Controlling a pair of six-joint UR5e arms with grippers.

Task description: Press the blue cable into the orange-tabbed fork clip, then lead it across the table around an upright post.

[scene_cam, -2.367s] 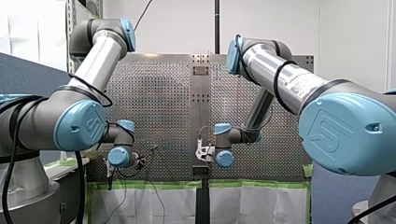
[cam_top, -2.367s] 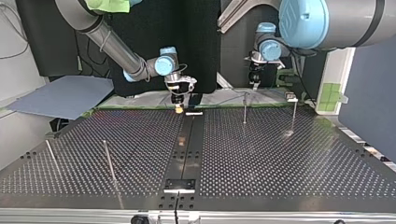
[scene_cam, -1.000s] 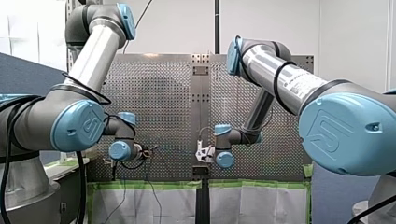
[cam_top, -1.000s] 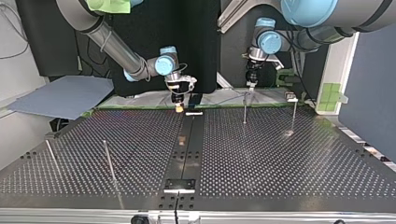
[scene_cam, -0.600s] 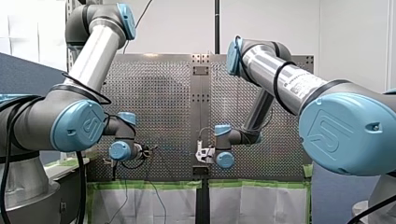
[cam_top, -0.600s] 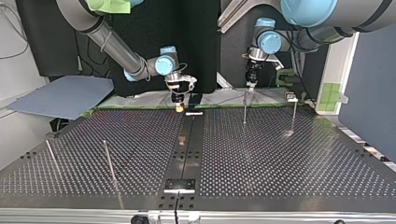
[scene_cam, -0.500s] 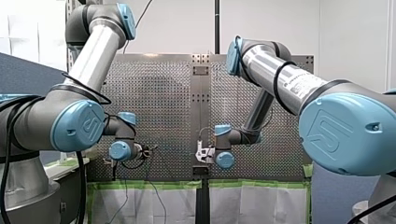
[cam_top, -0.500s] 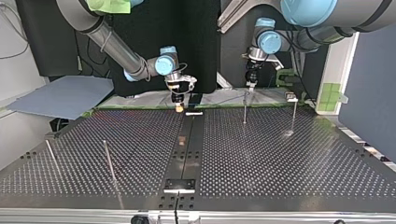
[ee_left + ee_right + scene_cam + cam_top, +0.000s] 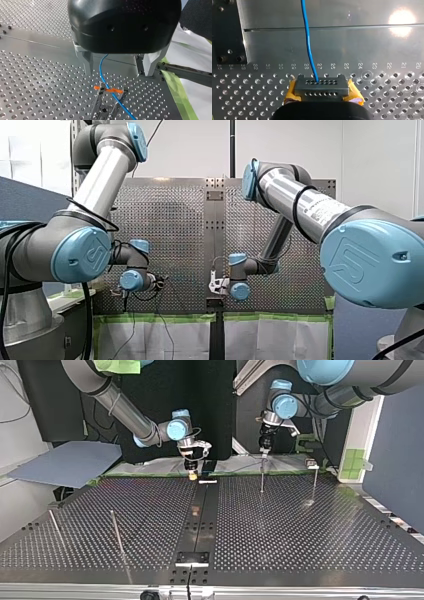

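**Status.** The left gripper (image 9: 117, 73) hangs over the clip (image 9: 103, 110) with its metal fingers wide apart and nothing in their grasp. The cable (image 9: 100, 71) runs between them without touching either. The right gripper (image 9: 322, 91) has its yellow pads closed on the connector (image 9: 321, 86), a dark block with rows of holes, and the cable leaves that block straight ahead of it.

**Location of the cable.** In the left wrist view the cable crosses the orange tab and lies between the two prongs of the clip, ahead of the fingers. Whether it is pressed fully home cannot be told. In the top view, taking the centre of the table (image 9: 300, 530) as the dial, the right gripper stands at 12 o'clock on the far edge. The left gripper is above a post (image 9: 261, 477) between 1 and 2 o'clock. A second post stands at 2 o'clock and two more lean toward 9 o'clock.

**Handling.**
- The cable looks thin, light and limp, with some spring. It will probably sag and whip rather than hold a shape.
- The jacket looks smooth, so a loose pinch may slide along it.
- The connector is the rigid part and the surer hold.
- Take any second hold on the bare run just beyond the clip, so that pulling does not lift the cable out of the fork.
- Keep the tension low around the post.
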